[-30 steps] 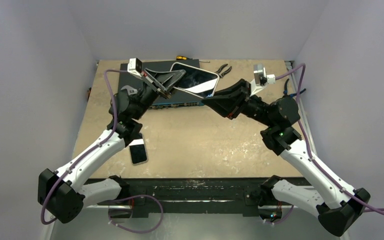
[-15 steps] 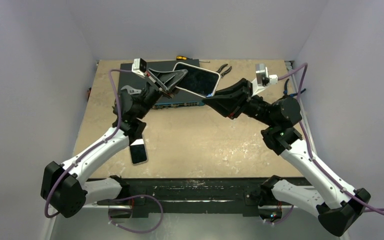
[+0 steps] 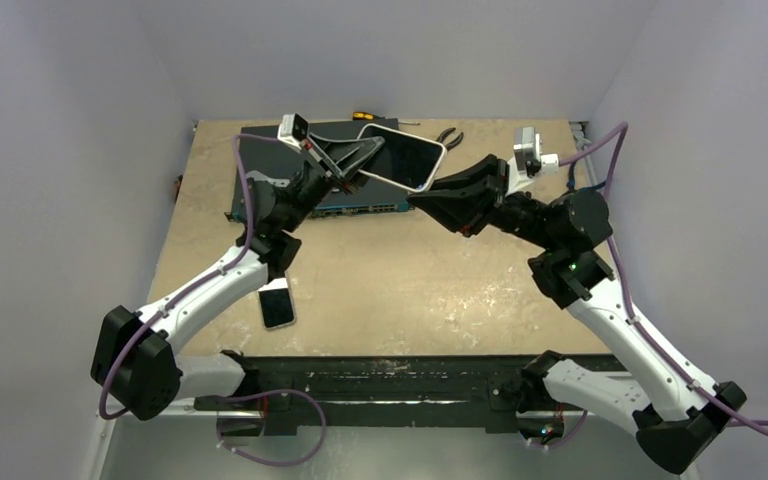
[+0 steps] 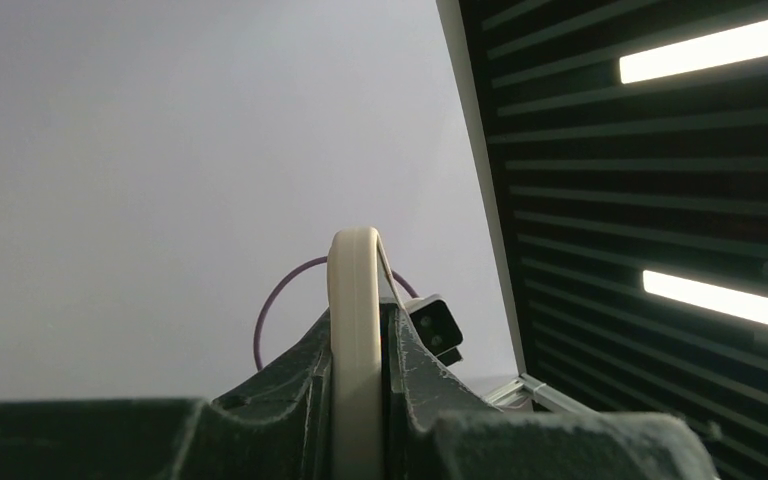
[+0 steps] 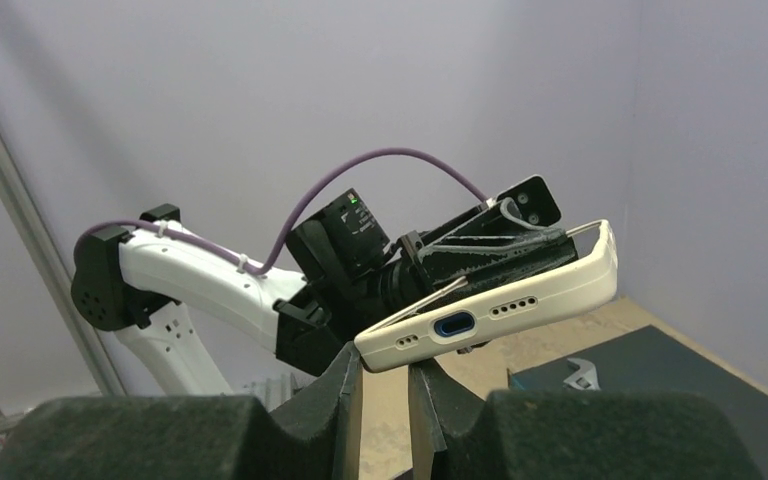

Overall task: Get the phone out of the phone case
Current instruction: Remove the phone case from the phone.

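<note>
**A:** Decent room around the phone case (image 5: 500, 300). Both arms have it up in the air over the far side of the tabletop (image 3: 400, 280), with a dark flat box (image 3: 265, 160) lying below it.

**B:** Yep, the phone (image 3: 400, 160) sits in it, screen up. The left pincer (image 4: 357, 325) is pressed onto one cream end. The right pincer (image 5: 382, 375) is nearly closed, nipping the corner by the charging port.

**A:** A second phone (image 3: 277, 303) lies flat by the left arm. Pliers (image 3: 448, 138) and a screwdriver (image 3: 365, 116) sit at the back edge, well apart from the grip.
</note>
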Robot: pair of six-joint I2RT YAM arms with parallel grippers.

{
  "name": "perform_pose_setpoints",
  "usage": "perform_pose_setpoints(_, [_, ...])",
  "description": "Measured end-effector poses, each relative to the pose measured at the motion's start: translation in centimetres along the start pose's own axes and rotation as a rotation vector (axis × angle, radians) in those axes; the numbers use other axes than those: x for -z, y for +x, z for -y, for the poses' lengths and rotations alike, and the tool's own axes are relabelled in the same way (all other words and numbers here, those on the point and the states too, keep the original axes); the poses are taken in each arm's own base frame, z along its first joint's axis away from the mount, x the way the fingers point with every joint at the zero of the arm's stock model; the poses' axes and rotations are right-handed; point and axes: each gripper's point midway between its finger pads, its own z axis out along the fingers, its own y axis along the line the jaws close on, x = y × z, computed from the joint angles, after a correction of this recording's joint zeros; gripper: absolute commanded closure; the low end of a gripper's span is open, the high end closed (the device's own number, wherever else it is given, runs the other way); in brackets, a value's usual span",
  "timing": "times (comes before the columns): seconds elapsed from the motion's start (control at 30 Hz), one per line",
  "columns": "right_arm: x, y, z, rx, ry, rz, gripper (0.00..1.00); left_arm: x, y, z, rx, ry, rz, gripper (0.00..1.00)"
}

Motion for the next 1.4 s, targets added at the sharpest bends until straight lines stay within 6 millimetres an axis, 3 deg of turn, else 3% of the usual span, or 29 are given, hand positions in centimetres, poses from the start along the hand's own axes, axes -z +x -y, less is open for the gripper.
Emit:
perform_pose_setpoints(0.1, [0.3,0.3,0.0,0.022,0.008,-0.018,0.96,0.1,0.1,-0.2,0.001,-0.002,-0.007,1.00])
perform_pose_setpoints(0.17, [0.6,0.4,0.0,0.026,0.016,-0.030,0.73,0.2,0.3,-0.2,0.002,-0.002,-0.011,1.00])
perform_pose_setpoints(0.23, [0.9,0.7,0.0,0.018,0.035,-0.043,0.58,0.4,0.5,0.1,-0.001,0.004,-0.012,1.00])
perform_pose_setpoints(0.3, [1.1,0.9,-0.3,0.004,0.039,-0.056,0.48,0.6,0.5,0.4,-0.016,0.008,-0.003,1.00])
perform_pose_setpoints(0.47, [1.9,0.9,-1.2,-0.046,0.062,-0.044,0.32,1.4,0.4,1.8,-0.096,0.016,0.050,1.00])
perform_pose_setpoints(0.7, [3.2,-1.2,-0.4,-0.091,0.201,0.049,0.29,3.2,-0.5,3.7,-0.277,-0.012,0.153,1.00])
perform_pose_setpoints(1.0, [3.5,-3.2,2.7,-0.127,0.409,0.094,0.32,4.4,-2.2,0.9,-0.429,-0.169,0.224,1.00])
perform_pose_setpoints(1.1, [3.5,-2.3,4.2,-0.146,0.472,0.065,0.32,4.6,-2.4,1.1,-0.453,-0.171,0.233,1.00])
perform_pose_setpoints(1.27, [3.6,1.0,6.2,-0.197,0.553,-0.031,0.35,4.9,-2.3,1.9,-0.484,-0.158,0.239,1.00])
perform_pose_setpoints(1.4, [3.9,2.9,6.9,-0.229,0.584,-0.091,0.41,5.1,-2.4,2.4,-0.504,-0.149,0.253,1.00])
